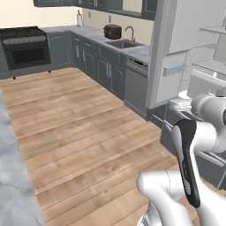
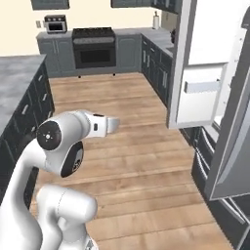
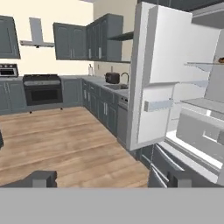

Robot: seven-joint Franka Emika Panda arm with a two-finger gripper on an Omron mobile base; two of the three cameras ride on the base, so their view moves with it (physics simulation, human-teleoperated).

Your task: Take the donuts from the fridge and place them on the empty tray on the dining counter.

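The fridge [image 3: 175, 87] stands with its doors swung wide, white shelves [image 3: 205, 65] inside — a small dark thing, too cut off to name, sits at the upper shelf's right edge — above the wooden floor [image 3: 57, 140]

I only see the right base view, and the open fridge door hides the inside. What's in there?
Observer: The hand view shows shelves in the fridge, with a small brown thing at the frame's edge, too cut off to name.
Operator: Is the pincer holding anything?
Observer: No, the pincer is open and empty.
Operator: What's beyond the fridge?
Observer: A sink set in the counter.
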